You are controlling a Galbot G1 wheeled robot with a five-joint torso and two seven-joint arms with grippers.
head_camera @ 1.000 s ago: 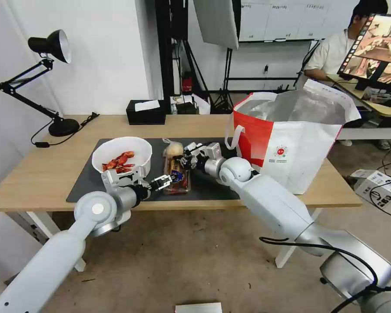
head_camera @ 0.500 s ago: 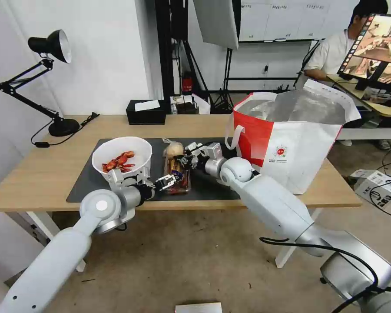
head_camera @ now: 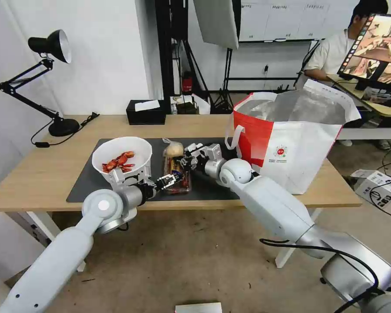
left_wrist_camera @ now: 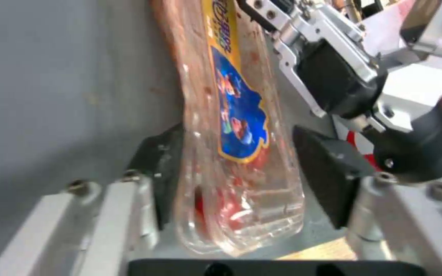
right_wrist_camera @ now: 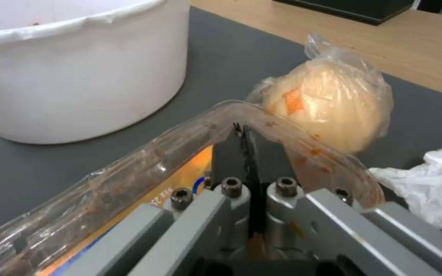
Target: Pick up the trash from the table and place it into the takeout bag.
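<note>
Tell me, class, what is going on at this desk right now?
Both grippers are working on the clear plastic tray on the dark mat. The right gripper is shut on the tray's far rim, beside the small bag with the beige lump. The left gripper straddles the near end, fingers open. The white bowl and the takeout bag stand on either side.

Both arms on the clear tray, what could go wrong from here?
1. The right gripper is shut on a bent rim of the clear tray; the flimsy plastic may buckle or slip out.
2. The left gripper straddles the near end with its jaws open; if one end lifts first, scraps could spill onto the mat.
3. The small bag and tissue sit against the tray and may be dragged.
</note>
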